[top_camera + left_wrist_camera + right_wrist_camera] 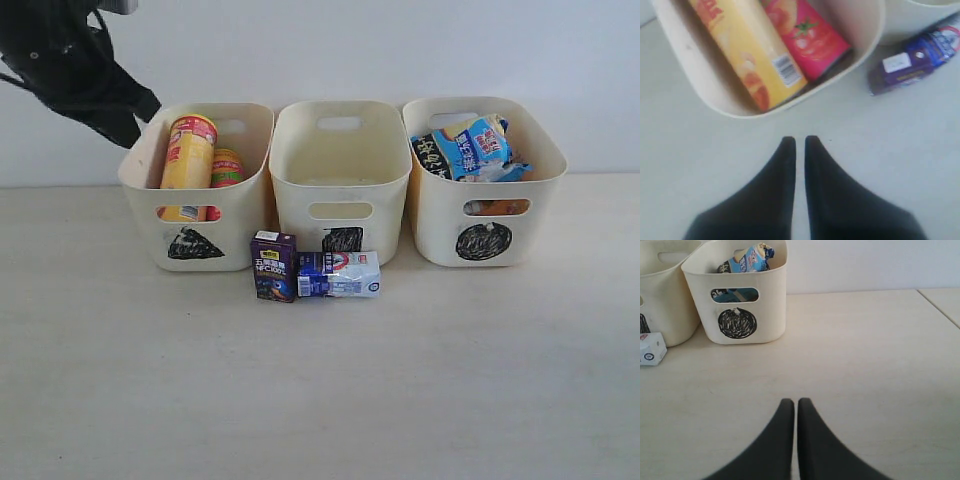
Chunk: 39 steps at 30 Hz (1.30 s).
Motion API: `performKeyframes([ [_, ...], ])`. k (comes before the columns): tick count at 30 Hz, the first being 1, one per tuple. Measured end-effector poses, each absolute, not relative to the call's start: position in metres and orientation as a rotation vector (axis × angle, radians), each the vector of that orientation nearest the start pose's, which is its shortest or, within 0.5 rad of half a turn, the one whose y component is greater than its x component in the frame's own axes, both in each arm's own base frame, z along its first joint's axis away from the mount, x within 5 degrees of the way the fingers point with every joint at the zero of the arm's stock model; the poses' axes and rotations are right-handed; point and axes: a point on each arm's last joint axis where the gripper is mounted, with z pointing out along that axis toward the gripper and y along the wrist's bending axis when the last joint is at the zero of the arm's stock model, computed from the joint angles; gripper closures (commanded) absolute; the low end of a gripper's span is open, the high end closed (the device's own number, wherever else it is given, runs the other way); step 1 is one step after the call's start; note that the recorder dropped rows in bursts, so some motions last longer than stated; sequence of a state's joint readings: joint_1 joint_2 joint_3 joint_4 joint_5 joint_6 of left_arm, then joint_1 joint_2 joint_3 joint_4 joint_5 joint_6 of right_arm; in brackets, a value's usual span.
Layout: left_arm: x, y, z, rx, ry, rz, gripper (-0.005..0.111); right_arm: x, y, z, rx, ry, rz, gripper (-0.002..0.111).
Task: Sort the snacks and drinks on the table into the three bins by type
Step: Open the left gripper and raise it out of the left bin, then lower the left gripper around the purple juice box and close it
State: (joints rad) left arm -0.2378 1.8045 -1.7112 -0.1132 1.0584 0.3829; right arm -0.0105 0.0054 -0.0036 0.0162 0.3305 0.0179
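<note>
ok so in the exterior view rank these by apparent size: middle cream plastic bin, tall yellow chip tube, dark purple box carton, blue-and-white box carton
1. middle cream plastic bin
2. tall yellow chip tube, partly hidden
3. dark purple box carton, upright, and blue-and-white box carton, lying flat: about alike, not ranked

Head-on exterior view shares triangle bin (238, 238) with downward-looking left wrist, circle bin (438, 228) with low, level right wrist.
</note>
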Motion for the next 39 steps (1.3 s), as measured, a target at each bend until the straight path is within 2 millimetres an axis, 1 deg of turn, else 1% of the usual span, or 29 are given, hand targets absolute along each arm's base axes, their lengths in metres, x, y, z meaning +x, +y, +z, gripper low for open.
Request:
performKeyframes([
  [4,0.353,-0.108,0.332,0.863,2.418,-0.248,0.103,0.054,0.0,0.184,0.036,1.816,0.021,0.108],
  [7,0.336,-0.117,0.327,0.955,2.361,-0.353,0.103,0.054,0.0,0.184,0.036,1.816,0.021,0.108],
  [10,0.326,-0.13,0.316,1.052,2.343,-0.392,0.103,0.054,0.0,0.184,0.036,1.816,0.021,0.108],
  [13,0.318,-0.147,0.303,1.152,2.334,-0.416,0.102,0.054,0.0,0.184,0.036,1.816,0.021,0.108],
  [14,0.317,-0.152,0.301,1.186,2.326,-0.42,0.1,0.054,0.0,0.184,0.036,1.816,0.021,0.108],
  [16,0.312,-0.166,0.295,1.295,2.281,-0.422,0.09,0.054,0.0,0.184,0.036,1.816,0.021,0.108],
  [18,0.308,-0.179,0.291,1.437,2.192,-0.405,0.074,0.054,0.0,0.184,0.036,1.816,0.021,0.108],
  [20,0.306,-0.19,0.285,1.625,2.047,-0.359,0.056,0.054,0.0,0.184,0.036,1.816,0.021,0.108],
  [22,0.306,-0.197,0.279,1.794,1.889,-0.304,0.039,0.054,0.0,0.184,0.036,1.816,0.021,0.108],
  [24,0.31,-0.201,0.274,1.833,1.821,-0.267,0.033,0.054,0.0,0.184,0.036,1.816,0.021,0.108],
  [27,0.321,-0.204,0.265,1.791,1.82,-0.207,0.036,0.054,0.0,0.184,0.036,1.816,0.021,0.108],
  [31,0.332,-0.202,0.247,1.896,1.816,-0.091,0.036,0.054,0.0,0.184,0.036,1.816,0.021,0.108],
  [33,0.337,-0.202,0.238,1.936,1.822,-0.065,0.036,0.054,0.0,0.184,0.036,1.816,0.021,0.108],
  [36,0.344,-0.204,0.226,1.954,1.826,-0.043,0.036,0.054,0.0,0.184,0.036,1.816,0.021,0.108],
  [39,0.352,-0.208,0.217,1.932,1.817,-0.017,0.036,0.054,0.0,0.184,0.036,1.816,0.021,0.108],
])
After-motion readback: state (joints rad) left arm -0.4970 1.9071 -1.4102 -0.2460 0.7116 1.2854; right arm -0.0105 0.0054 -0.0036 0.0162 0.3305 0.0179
